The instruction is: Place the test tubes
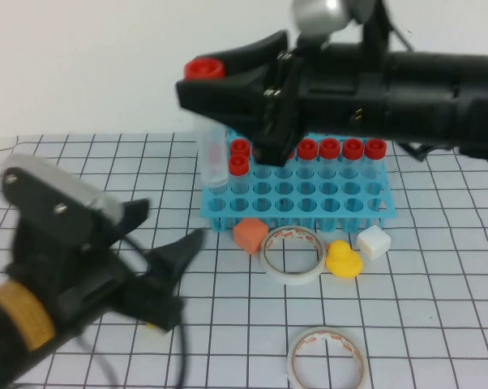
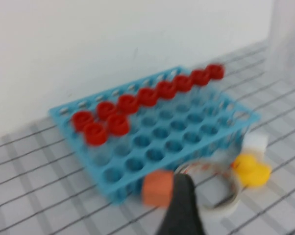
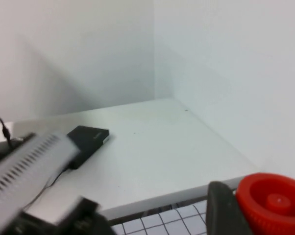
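Tabletop [image 1: 438, 324]: white with a dark grid, against a plain white wall.
Rack [image 1: 309, 212]: blue, at mid-frame in the high view; red-capped tubes [image 1: 331, 148] fill its back row, and two more [image 1: 238, 165] stand in the next row.
Test tube [image 1: 213, 158]: clear, upright in the air above the rack's left end, with its red cap [image 1: 205, 68] at the upper middle of the frame.
Right gripper [image 1: 202, 79]: upper middle; its fingers are closed on the test tube just under the cap.
Left gripper [image 1: 159, 235]: lower left, low over the tabletop; its fingers are spread wide and hold nothing.
In front of the rack: orange cube [image 1: 250, 234], tape roll [image 1: 293, 253], yellow duck [image 1: 343, 261], white cube [image 1: 373, 241].
Bottom edge: second tape roll [image 1: 327, 358].
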Available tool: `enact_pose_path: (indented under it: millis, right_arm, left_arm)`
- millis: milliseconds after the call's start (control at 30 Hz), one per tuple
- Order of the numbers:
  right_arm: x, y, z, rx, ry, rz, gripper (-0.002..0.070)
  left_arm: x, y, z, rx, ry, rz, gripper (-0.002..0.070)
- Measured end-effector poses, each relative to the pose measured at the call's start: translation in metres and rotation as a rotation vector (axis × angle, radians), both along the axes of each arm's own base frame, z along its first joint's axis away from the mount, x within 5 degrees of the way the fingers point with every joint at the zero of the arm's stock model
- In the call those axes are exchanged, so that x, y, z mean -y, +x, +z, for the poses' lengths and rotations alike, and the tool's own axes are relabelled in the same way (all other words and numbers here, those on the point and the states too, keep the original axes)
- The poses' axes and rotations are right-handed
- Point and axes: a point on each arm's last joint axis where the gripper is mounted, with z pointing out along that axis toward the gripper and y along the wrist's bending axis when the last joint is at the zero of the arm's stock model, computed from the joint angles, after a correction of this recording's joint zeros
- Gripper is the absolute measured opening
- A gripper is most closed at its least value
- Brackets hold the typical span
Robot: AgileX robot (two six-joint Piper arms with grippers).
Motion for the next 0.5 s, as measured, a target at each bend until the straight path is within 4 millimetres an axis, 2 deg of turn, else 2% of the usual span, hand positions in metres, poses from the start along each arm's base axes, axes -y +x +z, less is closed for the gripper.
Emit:
enact_pose_path:
  millis: [67, 133, 233, 300, 367, 500]
  right_arm:
    - [0.007, -0.002, 0.002, -0.009, 0.006, -0.015, 0.0284]
    - [0.014, -0.004, -0.001, -0.033, 0.004, -0.029, 0.0284]
    - [0.023, -0.01, -0.01, -0.069, -0.008, -0.046, 0.0284]
    - [0.027, -0.017, -0.015, -0.088, -0.015, -0.048, 0.0284]
    - [0.032, -0.026, -0.019, -0.1, -0.022, -0.048, 0.0284]
    - [0.042, -0.043, -0.02, -0.1, -0.024, -0.048, 0.0284]
  left_arm:
    - [-0.01, -0.011, 0.006, 0.001, 0.05, 0.019, 0.0456]
    - [-0.021, -0.023, 0.011, -0.004, 0.105, 0.039, 0.035]
    - [-0.038, -0.045, 0.019, 0.023, 0.136, 0.06, 0.0149]
    - [-0.05, -0.063, 0.02, 0.05, 0.127, 0.074, 0.0063]
    - [-0.062, -0.081, 0.019, 0.083, 0.111, 0.086, 0.0027]
    - [-0.083, -0.109, 0.002, 0.094, 0.098, 0.114, 0.0004]
